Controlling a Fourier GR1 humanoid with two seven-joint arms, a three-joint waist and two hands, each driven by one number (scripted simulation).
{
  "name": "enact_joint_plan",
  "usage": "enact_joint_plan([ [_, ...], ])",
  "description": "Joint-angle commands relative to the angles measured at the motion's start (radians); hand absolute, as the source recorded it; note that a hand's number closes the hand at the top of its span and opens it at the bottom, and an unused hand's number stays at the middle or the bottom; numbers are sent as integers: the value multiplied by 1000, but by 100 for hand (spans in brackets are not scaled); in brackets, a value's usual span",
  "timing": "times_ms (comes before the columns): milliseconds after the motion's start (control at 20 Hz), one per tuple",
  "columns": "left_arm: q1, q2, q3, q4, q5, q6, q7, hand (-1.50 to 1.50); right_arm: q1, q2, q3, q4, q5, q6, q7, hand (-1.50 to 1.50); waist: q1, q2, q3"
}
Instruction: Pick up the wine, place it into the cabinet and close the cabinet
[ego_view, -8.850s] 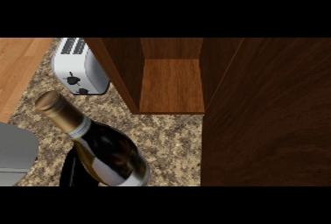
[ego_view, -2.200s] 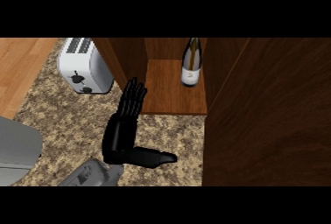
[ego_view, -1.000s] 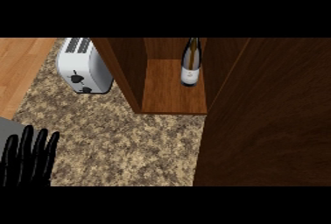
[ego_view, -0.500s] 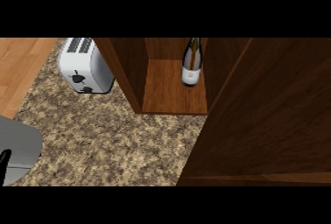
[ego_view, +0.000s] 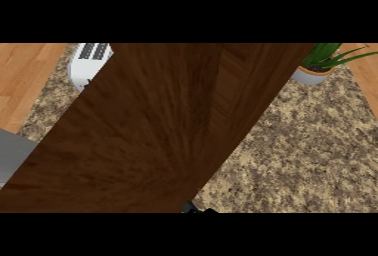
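Dark walnut-brown wood fills the middle of the head view: the cabinet door (ego_view: 162, 130), a broad panel slanting from the upper right down to the lower left, lying across the opening it has to shut. The wine cannot be seen anywhere; I judge it stands inside, behind that panel, but the view does not show it. The door's long axis runs on the diagonal, and its lower right edge cuts across the speckled granite counter (ego_view: 295, 150) toward the near edge.

Just past the foot of that edge, at the counter's near side, a small black shape (ego_view: 193, 210) pokes up from the bottom of the view. It is probably part of a hand, but I cannot tell which one, nor whether the fingers are spread or curled. A grey object shows at the left edge, near the counter's left side, half covered by the panel. It is likely something standing on the counter.

The closing move turns on this: the door lies up and to the left of the black shape, so whatever pushes from there would be pressing away from the robot, toward the counter's far edge.

Beyond the door, a white toaster (ego_view: 90, 62) shows at the far left and a potted plant (ego_view: 321, 62) at the far right corner
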Motion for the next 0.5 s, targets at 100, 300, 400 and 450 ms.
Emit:
enact_joint_plan([
  [100,22,-3,138,26,81,-98,50,-150,-274,4,-61,185,-61,-161,28,150,-5,5,1],
  [300,44,7,209,25,131,-157,86,-150,-410,4,-104,371,-55,-227,-51,150,2,6,1],
  [400,94,-43,200,-16,78,-152,90,-150,-440,4,-155,373,-97,-220,-35,150,-3,4,2],
  [450,48,-12,227,45,140,-201,102,-150,-503,4,-191,491,-114,-230,-85,150,5,9,1],
])
